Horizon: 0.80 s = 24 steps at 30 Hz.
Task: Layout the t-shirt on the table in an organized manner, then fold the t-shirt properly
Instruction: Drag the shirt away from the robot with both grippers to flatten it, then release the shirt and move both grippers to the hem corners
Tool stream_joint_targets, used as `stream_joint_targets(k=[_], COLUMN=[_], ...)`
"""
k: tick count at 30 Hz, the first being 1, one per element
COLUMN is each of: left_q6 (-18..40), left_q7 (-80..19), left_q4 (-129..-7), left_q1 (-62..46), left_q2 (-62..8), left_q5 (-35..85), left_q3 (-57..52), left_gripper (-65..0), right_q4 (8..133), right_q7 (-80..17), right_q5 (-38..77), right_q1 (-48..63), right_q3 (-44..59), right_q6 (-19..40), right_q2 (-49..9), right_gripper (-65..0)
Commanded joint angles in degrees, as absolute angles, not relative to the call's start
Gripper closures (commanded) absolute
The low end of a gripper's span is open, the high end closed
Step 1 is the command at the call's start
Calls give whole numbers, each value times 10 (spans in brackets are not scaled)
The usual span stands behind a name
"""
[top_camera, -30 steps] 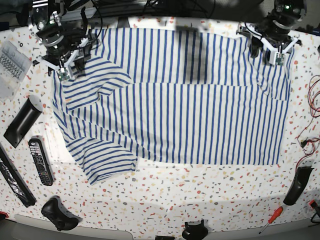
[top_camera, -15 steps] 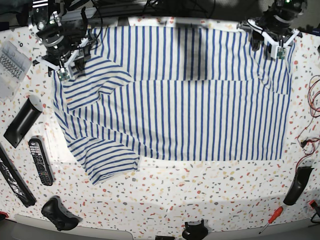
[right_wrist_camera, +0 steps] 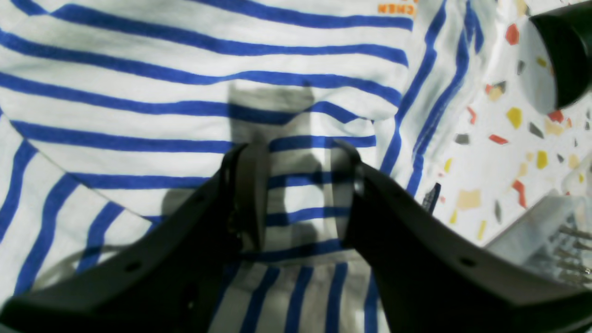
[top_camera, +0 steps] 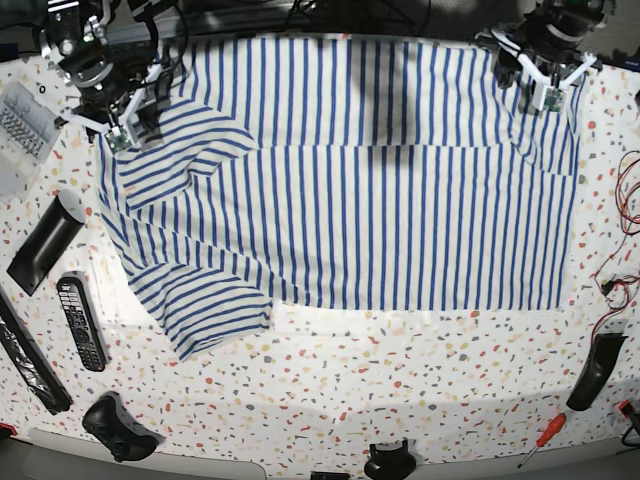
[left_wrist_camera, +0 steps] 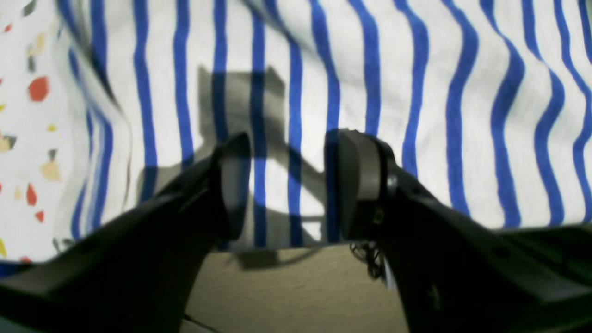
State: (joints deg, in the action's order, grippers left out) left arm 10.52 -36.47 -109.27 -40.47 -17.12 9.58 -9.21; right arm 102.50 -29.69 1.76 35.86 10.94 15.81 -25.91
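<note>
Spreading: the shirt [top_camera: 360, 190] lies across the far half of the table [top_camera: 400, 380], mostly flat, stripes running front to back over its wide middle.
Landmark: every place below is given relative to the shirt.
Left edge clutter: a clear parts box [top_camera: 22, 125], a black case [top_camera: 45, 248] and a remote [top_camera: 82, 322] lie on the table just off the shirt's left edge as the base view shows it.
Right gripper [top_camera: 118, 112]: at the shirt's far-left corner, jaws parted with only striped cloth showing in the gap below; nothing is pinched between them.
Left sleeves: one sleeve [top_camera: 185, 140] is folded in over the body beside that gripper; the other [top_camera: 205, 315] sticks out at the near-left corner, at a slant.
Middle: smooth, with a faint crease line running across.
Left gripper [top_camera: 547, 78]: at the shirt's far-right corner, jaws parted and empty, cloth beneath.
Right edge: straight, with red wires [top_camera: 628, 190] just beyond it.
Progress: by my reading the layout is largely done on the right and middle; the left side wants straightening, and no proper fold has been made yet.
Base view only: the whole outline, both sleeves, both arms at once.
Left wrist view only: the shirt's hem hanging at the table's far edge, tan floor [left_wrist_camera: 286, 291] past it.
Right wrist view only: small orange lettering [right_wrist_camera: 397, 7] on the cloth, and how the folded sleeve overlaps the body.
</note>
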Motion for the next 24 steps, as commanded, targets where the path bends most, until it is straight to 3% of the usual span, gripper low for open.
stream_joint_targets(k=[1,9,15,20,22,24], left_q6=[105,105,105,108,116,129], left_q7=[-361,-346,-351,-361,-403,-440], left_q4=[-1105,-1122,-1202,-1254,-1249,-1233], left_q1=[-410,-403,-396,-353,-305,-250], left_q2=[-175,-175,-175,-178,-184,-194], left_q5=[94,53,8,1,13,36], left_q3=[-94,-94,-94,-94,-94,-94], left_gripper=[-279,-279,-280,-331,-331,-331], right_q4=[1030,1051,1100,1139,1142,1142], right_q7=[-300,-287,-286,-288,-290,-292], right_q5=[17,19,3,-15,-15,-15], right_q1=[353,350,349,342,334,326], right_q3=[112,112,112,112,112,112], right_q6=[156,156,156,156,156,156], right_q2=[-266,-265,-265,-265,-265,-265], right_gripper=[-218,-218,-219,-219,-249,-329])
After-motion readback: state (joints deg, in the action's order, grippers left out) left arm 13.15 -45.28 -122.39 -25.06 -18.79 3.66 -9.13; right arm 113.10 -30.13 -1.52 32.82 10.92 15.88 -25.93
